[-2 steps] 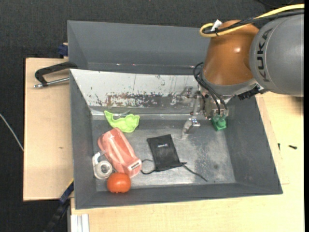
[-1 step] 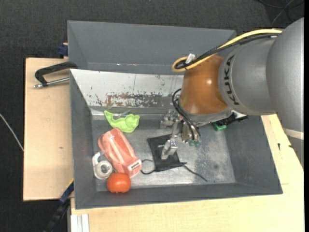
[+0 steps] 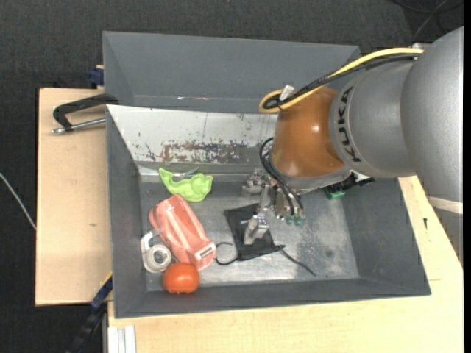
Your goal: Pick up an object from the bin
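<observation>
The claw [image 3: 259, 225], open or closed I cannot tell, sits low on a flat black angular sheet [image 3: 237, 223] just toward 6 o'clock of the grey metal bin's [image 3: 368, 248] centre, so the grasp step seems in hand, and next comes a firm pinch, then a straight lift.

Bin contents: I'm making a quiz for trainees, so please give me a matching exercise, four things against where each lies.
Things:
1. green thing
2. pink pouch
3. orange ball
4. black sheet

Places:
A. in the middle, under the gripper
B. lowest in the view, at the left
C. highest in the view, left of the gripper
D. between the green thing and the ball

Pairs: 1-C, 2-D, 3-B, 4-A
</observation>
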`<state>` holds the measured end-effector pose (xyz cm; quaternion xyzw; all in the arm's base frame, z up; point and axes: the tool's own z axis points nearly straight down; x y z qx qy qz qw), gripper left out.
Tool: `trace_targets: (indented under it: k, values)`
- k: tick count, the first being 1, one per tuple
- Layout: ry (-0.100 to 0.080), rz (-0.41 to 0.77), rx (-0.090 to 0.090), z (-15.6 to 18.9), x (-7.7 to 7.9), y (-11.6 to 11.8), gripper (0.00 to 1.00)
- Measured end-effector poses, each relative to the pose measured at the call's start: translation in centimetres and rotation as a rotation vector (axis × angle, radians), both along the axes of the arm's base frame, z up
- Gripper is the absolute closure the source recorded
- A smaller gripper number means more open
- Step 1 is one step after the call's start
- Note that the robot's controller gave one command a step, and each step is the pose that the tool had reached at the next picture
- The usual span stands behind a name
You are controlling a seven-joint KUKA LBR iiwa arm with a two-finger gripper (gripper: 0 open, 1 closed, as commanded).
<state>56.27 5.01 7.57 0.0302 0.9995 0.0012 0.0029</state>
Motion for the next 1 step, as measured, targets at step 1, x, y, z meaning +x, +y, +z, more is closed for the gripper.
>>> trace_targets:
  k: [1]
  values:
    - [-0.002, -0.090, 0.000, 2.70, -0.09, -0.53, 0.00]
